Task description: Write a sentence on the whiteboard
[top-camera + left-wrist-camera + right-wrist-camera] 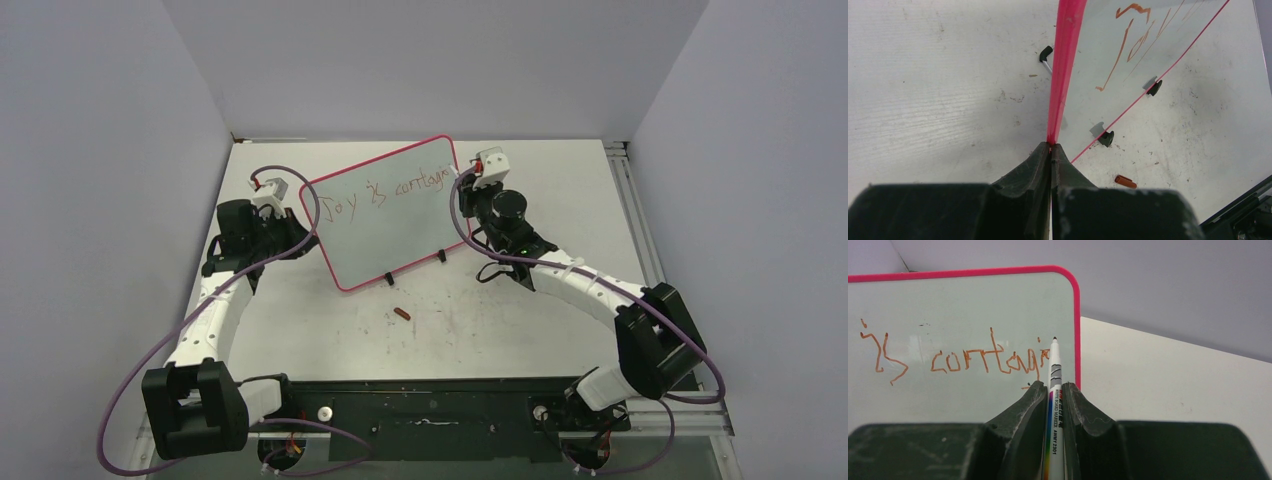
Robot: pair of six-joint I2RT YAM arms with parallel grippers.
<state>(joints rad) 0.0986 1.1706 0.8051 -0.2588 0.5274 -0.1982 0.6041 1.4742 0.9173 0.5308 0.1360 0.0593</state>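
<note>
The whiteboard (385,215), pink-framed with two black feet, stands tilted at the table's middle back. The sentence (385,192) on it reads about "Joy is contagi" in reddish-brown. My left gripper (312,222) is shut on the board's left edge; in the left wrist view its jaws (1050,146) pinch the pink frame (1064,65). My right gripper (466,183) is shut on a white whiteboard marker (1054,385), its tip near the board's right edge, just past the last letter (1040,356). The board also fills the left half of the right wrist view (963,305).
A small orange marker cap (402,315) lies on the scuffed white tabletop in front of the board, also in the left wrist view (1125,181). Grey walls close in the back and sides. A black rail runs along the near edge (440,405).
</note>
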